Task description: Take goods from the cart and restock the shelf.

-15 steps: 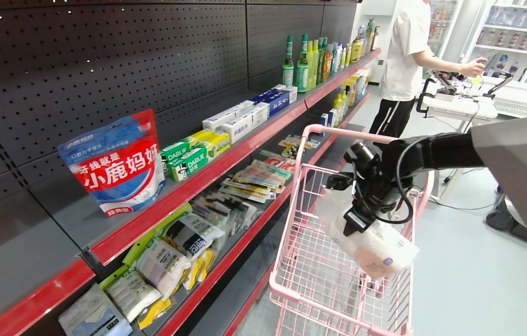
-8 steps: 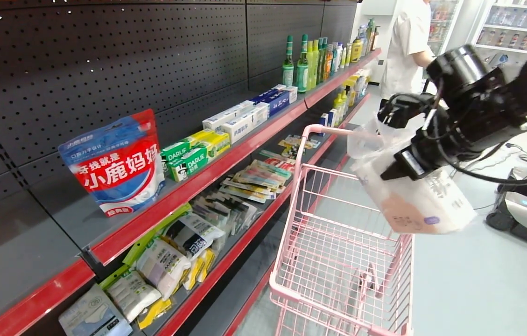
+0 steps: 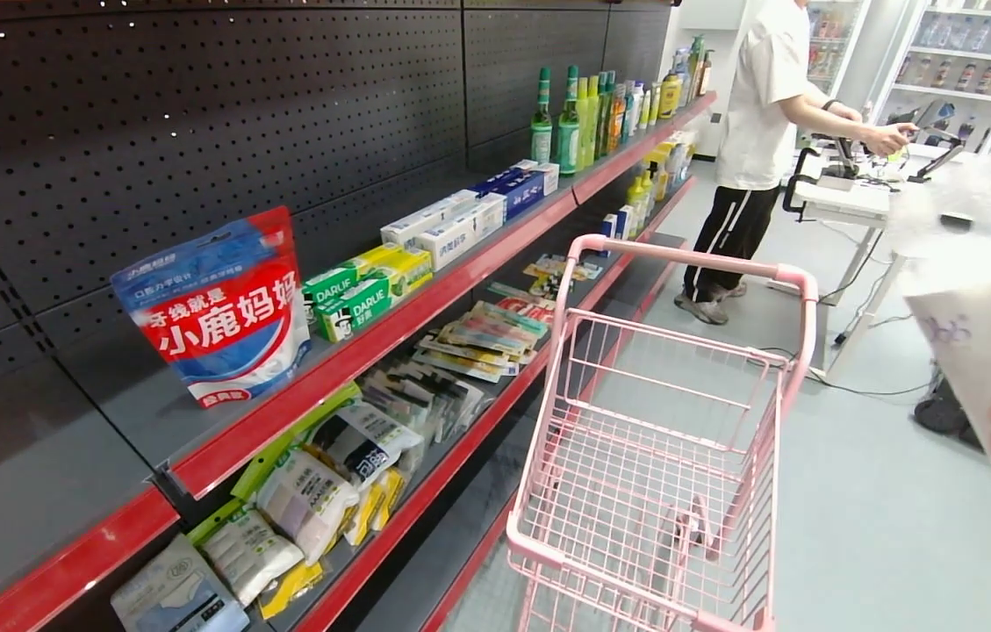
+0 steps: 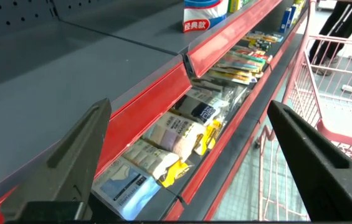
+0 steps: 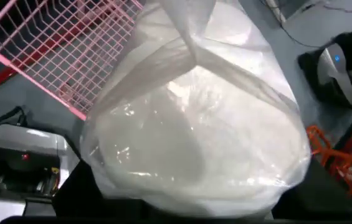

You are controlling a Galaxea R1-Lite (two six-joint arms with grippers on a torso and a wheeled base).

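A white plastic-wrapped pack [image 3: 982,351] hangs in the air to the right of the pink cart [image 3: 679,254], above its rim. In the right wrist view this pack [image 5: 194,124] is close up, with my right gripper [image 5: 188,211] shut on it and the cart [image 5: 57,56] at the upper left. The cart's basket looks empty. My left gripper [image 4: 188,106] is open with nothing between its fingers, beside the shelf's red front edge [image 4: 163,87]. The top shelf [image 3: 21,474] is bare at its near end. A blue and red pouch [image 3: 219,307] stands farther along.
Toothpaste boxes [image 3: 363,285] and bottles [image 3: 583,110] line the top shelf. Soft packs [image 3: 302,500] and flat items [image 3: 482,338] fill the lower shelf. A white table [image 3: 855,197] and a machine base [image 3: 943,412] stand at the back right. Open floor lies right of the cart.
My right arm has lifted the white pack out of the cart and swung it up and to the right, to the edge of the head view.
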